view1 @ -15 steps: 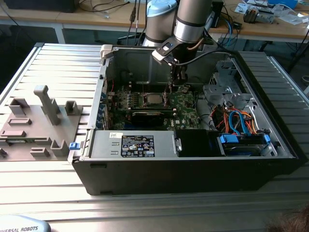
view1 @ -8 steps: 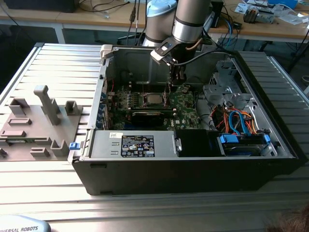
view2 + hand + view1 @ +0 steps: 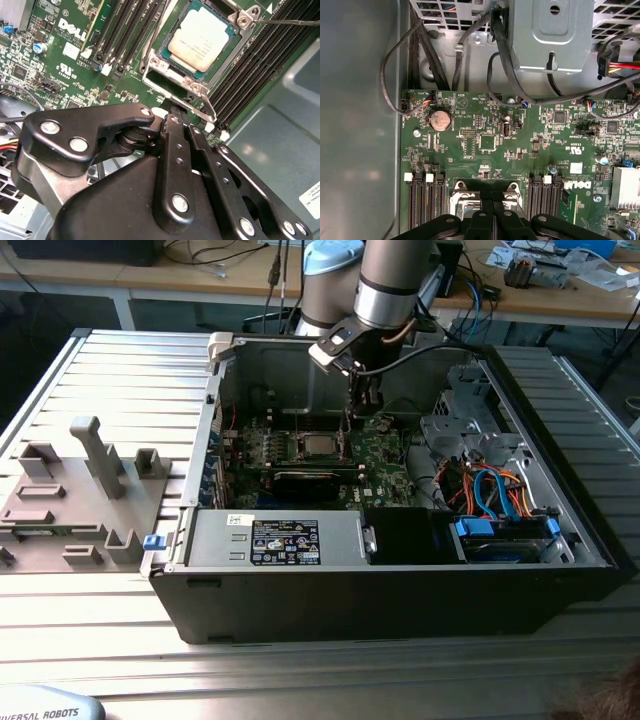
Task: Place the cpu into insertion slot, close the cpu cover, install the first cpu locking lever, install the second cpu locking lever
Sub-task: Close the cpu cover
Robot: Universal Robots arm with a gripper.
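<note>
The cpu (image 3: 202,37) lies flat in the insertion slot (image 3: 165,52) on the green motherboard (image 3: 65,55), its silver top showing. The silver cpu cover (image 3: 172,75) is still raised, standing up at the socket's edge. A thin locking lever (image 3: 290,22) runs out from one side of the socket, and another lever (image 3: 151,42) runs along the other side. My gripper (image 3: 175,114) hangs just above the socket's edge with its black fingers together and nothing seen between them. The exterior view shows the gripper (image 3: 360,412) inside the open case, slightly right of the cpu (image 3: 318,446).
Black memory slots (image 3: 125,30) flank the socket. A grey drive cage (image 3: 552,30) and dark cables (image 3: 505,60) hang over the board's far end. A power supply (image 3: 280,540) and blue drive tray (image 3: 500,532) line the case front. A grey fixture plate (image 3: 80,490) lies outside it.
</note>
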